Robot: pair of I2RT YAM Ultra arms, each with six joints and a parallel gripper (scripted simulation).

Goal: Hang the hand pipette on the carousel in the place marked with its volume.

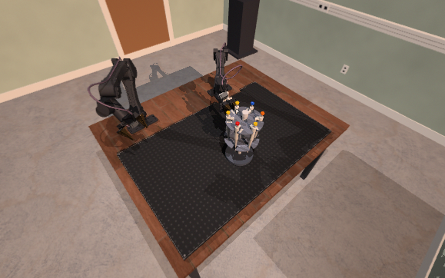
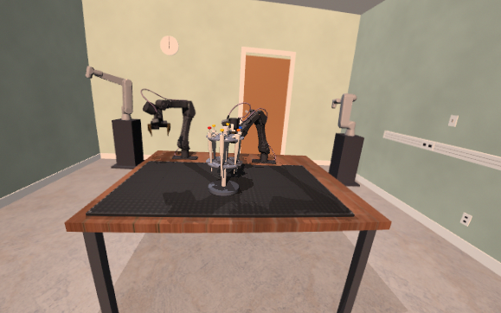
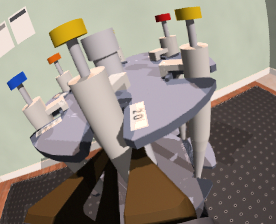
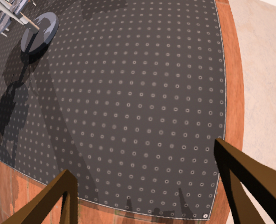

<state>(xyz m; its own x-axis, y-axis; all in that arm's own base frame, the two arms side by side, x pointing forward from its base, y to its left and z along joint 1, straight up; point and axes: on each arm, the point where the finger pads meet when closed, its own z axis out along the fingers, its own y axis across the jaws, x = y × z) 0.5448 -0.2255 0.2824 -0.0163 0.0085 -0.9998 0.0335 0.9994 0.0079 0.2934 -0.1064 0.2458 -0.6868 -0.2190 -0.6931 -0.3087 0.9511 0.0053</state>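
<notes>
The left gripper [image 3: 120, 167] is shut on the hand pipette [image 3: 96, 102] [image 1: 237, 104], which has a yellow push button and leans slightly in the left wrist view. Its body is at the edge of the carousel's upper disc [image 3: 164, 105] [image 1: 240, 127], at the gap beside the label "20" [image 3: 137, 116]. Its finger hook [image 3: 120, 84] points inward; whether the hook tip is behind the rail cannot be seen. The print on the button is not readable. The right gripper [image 4: 142, 155] [image 1: 139, 133] [image 2: 159, 133] is open and empty, far from the carousel.
Other pipettes hang around the head: a blue-topped one [image 3: 35, 112] on the left, a yellow-topped one [image 3: 195, 62] on the right, red-topped [image 3: 167, 45] and orange-topped [image 3: 63, 80] ones behind. The carousel's base [image 2: 223, 188] stands on the black mat [image 2: 284, 199].
</notes>
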